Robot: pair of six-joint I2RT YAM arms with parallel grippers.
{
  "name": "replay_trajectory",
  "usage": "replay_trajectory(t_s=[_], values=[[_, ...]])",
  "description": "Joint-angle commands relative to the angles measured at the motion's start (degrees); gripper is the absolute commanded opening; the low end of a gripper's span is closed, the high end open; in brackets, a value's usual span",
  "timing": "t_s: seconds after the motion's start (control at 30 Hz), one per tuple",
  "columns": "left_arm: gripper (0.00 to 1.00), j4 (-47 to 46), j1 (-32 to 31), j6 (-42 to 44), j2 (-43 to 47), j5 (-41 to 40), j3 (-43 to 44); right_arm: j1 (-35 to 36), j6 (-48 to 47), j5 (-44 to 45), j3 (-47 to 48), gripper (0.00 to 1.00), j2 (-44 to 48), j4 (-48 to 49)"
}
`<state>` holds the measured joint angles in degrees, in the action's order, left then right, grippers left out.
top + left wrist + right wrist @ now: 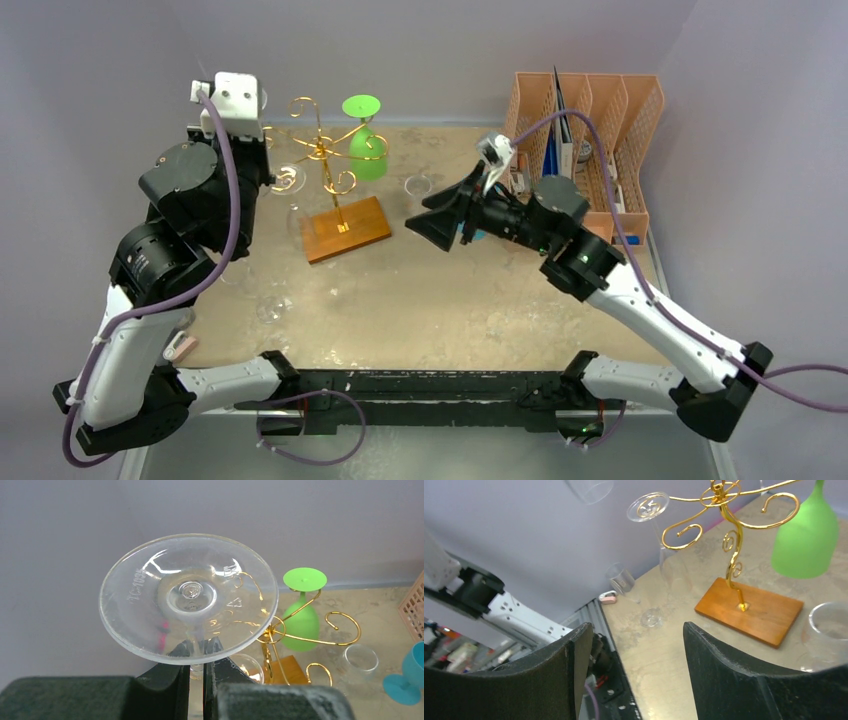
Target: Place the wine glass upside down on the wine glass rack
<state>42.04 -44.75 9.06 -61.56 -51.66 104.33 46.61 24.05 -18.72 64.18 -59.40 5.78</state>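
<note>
jaws on my left clamp the stem of the wine glass (187,597), foot up, beside the rack (345,228); my right jaws hang released above the table (450,300).

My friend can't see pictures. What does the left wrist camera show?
The left gripper pinches the stem of a clear wine glass, whose round foot fills the middle of the view. Behind it, to the right, stands the gold rack with a green glass hanging upside down.

File organiser (590,130): orange plastic, upper right, papers inside.
Green wine glass (368,150): upside down, upper centre.
Blue goblet (412,672): lower right, on the tabletop (375,605).
Clear tumbler (361,660): just left of it.
</note>
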Motion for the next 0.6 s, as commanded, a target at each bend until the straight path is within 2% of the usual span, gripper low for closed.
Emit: replay_trajectory(t_s=[0.0, 0.1, 0.3, 0.43, 0.57], values=[[0.00, 1.18, -0.07, -0.95, 0.30, 3.58, 2.02, 0.22, 12.24, 0.77, 8.06, 0.68, -6.47, -1.39], [0.00, 5.85, -0.07, -3.85, 1.02, 14.57, 1.65, 0.24, 21.43, -1.22, 12.72, 0.69, -9.83, 1.06], [0.00, 10.72, -0.07, -6.71, 4.06, 30.82, 0.87, 0.23, 37.53, -4.73, 22.02, 0.72, -16.59, 7.40], [0.00, 13.45, -0.07, -6.74, 4.43, 36.26, 0.11, 0.24, 43.22, -5.77, 28.24, 0.73, -20.80, 7.63], [0.00, 12.79, -0.07, -5.93, 4.97, 39.12, -2.60, 0.29, 48.47, -6.57, 30.01, 0.72, -23.05, 10.69]])
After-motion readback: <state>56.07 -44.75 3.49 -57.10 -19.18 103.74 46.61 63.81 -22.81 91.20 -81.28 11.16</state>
